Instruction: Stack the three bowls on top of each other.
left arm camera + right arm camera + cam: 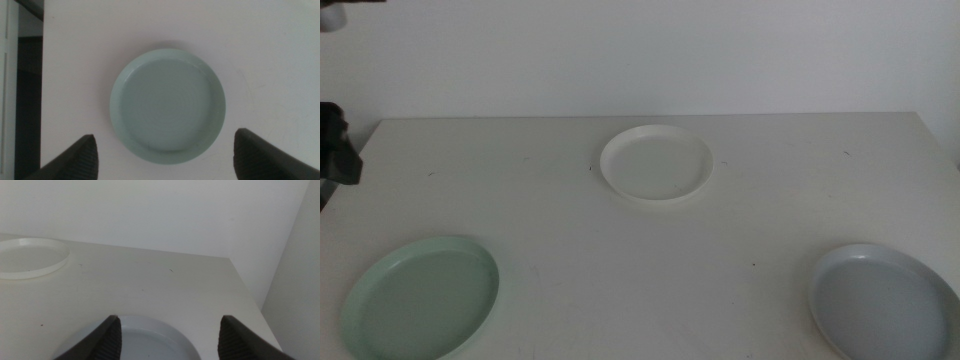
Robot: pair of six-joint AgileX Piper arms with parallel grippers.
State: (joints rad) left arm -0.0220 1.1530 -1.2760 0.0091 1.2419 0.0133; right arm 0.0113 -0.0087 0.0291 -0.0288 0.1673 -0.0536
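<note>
Three shallow bowls lie apart on the white table. The white bowl (656, 163) is at the back centre, the mint green bowl (420, 298) at the front left and the pale grey-blue bowl (885, 300) at the front right. My left gripper (165, 135) hovers open above the green bowl (167, 105), its jaws spread wide and holding nothing. My right gripper (170, 320) is open well above the near side of the grey-blue bowl (145, 345), with the white bowl (30, 257) farther off. Neither pair of jaws shows in the middle view.
A dark part of the left arm (335, 150) shows at the picture's far left. The table's left edge (42, 100) runs close to the green bowl, with a dark drop beyond it. A pale wall (160, 210) rises behind the table.
</note>
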